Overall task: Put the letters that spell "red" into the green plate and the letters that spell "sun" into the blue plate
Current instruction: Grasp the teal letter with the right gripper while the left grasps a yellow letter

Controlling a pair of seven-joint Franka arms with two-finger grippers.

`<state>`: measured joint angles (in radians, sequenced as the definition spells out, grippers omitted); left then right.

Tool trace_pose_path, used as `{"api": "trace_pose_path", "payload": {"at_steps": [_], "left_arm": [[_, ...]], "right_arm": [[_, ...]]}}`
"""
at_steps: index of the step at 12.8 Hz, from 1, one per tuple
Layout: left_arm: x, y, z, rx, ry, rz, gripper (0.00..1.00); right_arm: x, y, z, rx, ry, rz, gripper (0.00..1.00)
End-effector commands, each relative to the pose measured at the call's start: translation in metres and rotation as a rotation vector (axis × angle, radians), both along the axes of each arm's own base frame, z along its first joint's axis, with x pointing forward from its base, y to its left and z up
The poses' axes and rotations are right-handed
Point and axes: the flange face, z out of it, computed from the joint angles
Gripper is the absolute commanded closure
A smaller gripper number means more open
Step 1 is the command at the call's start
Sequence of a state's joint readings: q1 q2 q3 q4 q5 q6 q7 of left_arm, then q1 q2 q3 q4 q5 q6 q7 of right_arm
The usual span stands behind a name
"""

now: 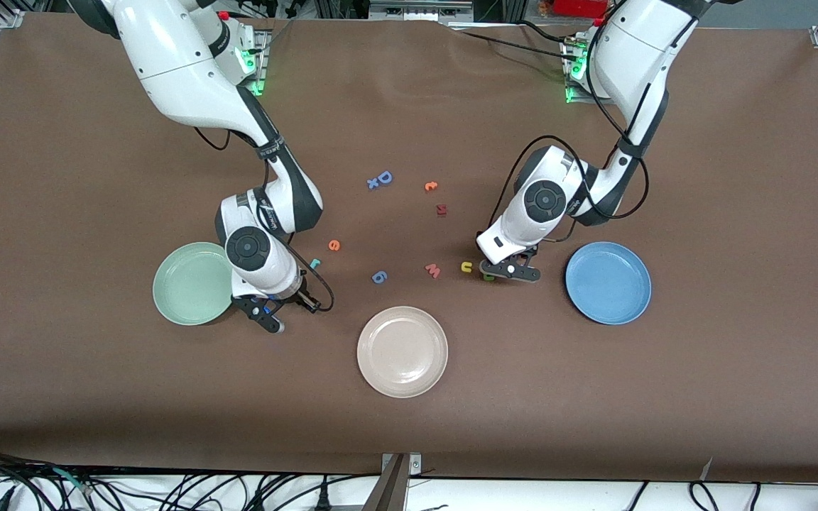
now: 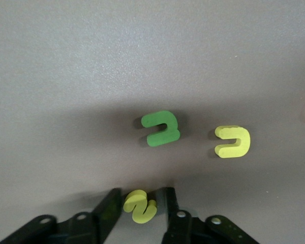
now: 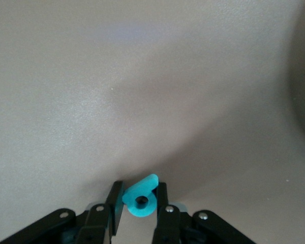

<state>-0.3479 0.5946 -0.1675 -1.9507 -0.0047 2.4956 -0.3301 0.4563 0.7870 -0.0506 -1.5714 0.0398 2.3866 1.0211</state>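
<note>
Yellow "s" (image 2: 140,206): small foam letter, it sat between the two black fingers of the left gripper (image 2: 140,208), which were still closing around it.
Green "n" (image 2: 162,128): flat on the brown table (image 1: 96,397), just beside the left gripper; only a bit of it showed in the front view.
Yellow "u" (image 1: 466,267): flat on the table next to the green "n", toward the right arm's end from it.
Teal "d" (image 3: 141,198): small foam letter with a round hole, tilted, pinched between the fingers of the right gripper (image 3: 138,203).
Teal "r" (image 1: 315,263): on the table, close to the right arm's wrist.
Orange "e" (image 1: 334,245): on the table just beside the teal "r", farther from the front camera.
Right gripper: low, beside the green plate (image 1: 189,284).
Left gripper: low, between the yellow "u" and the blue plate (image 1: 608,282).
Green plate: pale mint, round, no letter in it.
Blue plate: mid-blue, round, no letter in it.
Beige plate (image 1: 402,351): nearest to the front camera, no letter in it.
</note>
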Motion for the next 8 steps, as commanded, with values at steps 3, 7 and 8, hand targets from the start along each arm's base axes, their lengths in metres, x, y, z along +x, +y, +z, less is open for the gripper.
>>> {"api": "trace_pose_path", "payload": {"at_steps": [3, 7, 8], "left_arm": [[0.000, 0.001, 0.022, 0.028, -0.002, -0.012, 1.00], [0.020, 0.015, 0.110, 0.129, 0.030, -0.045, 1.00], [0.028, 0.029, 0.121, 0.183, 0.041, -0.057, 1.00]], "right_arm": [[0.012, -0.004, 0.030, -0.033, 0.047, 0.046, 0.80], [0.027, -0.047, 0.076, -0.054, 0.114, 0.122, 0.80], [0.027, -0.064, 0.087, -0.072, 0.146, 0.157, 0.80]]}}
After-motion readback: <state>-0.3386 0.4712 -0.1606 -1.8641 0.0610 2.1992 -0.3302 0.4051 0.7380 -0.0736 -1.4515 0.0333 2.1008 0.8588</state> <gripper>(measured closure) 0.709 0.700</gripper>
